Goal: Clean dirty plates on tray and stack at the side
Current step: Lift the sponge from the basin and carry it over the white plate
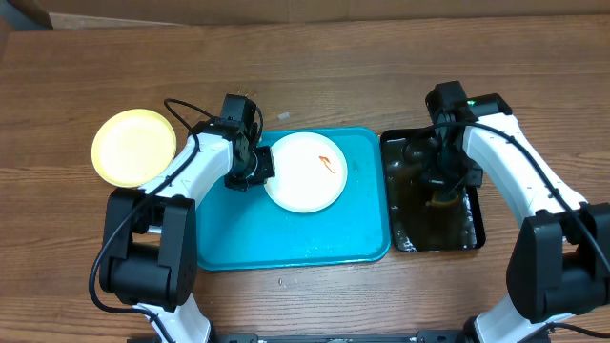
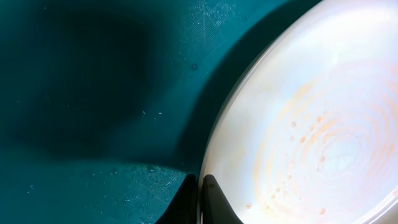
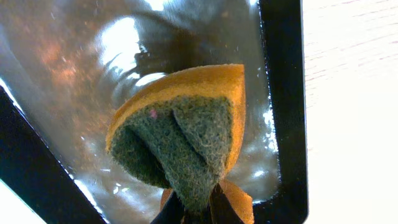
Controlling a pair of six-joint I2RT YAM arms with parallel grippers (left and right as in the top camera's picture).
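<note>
Overhead view showed the turquoise tray (image 1: 286, 243) lying on the wooden table (image 1: 305, 67) between the two arms. One white plate (image 1: 305, 176) lay inside the tray, in its rear half, with an orange-red smear (image 1: 326, 164) on the right part of its face. A pale yellow plate (image 1: 133, 146) lay flat on the table, well apart from the tray on its left side.

The left gripper (image 1: 262, 167) was positioned at the left rim of the white plate. In the left wrist view, the left gripper (image 2: 199, 196) had one finger on each side of the white plate's (image 2: 311, 137) rim, with the jaws closed onto that rim. Faint orange rings and specks were visible on the plate face. The tray floor (image 2: 93, 93) lay beside the plate.

The black tub (image 1: 477, 229) stood just beside the right edge of the tray and held water (image 1: 419, 224). The right gripper (image 1: 440, 181) was over the rear half of the tub.

In the right wrist view, the right gripper (image 3: 199, 211) had its jaws pressed onto a sponge (image 3: 186, 124). The sponge was orange with a green scouring face and was folded in the grip. It sat over the rippled water (image 3: 74, 62), near the tub wall (image 3: 283, 93).
</note>
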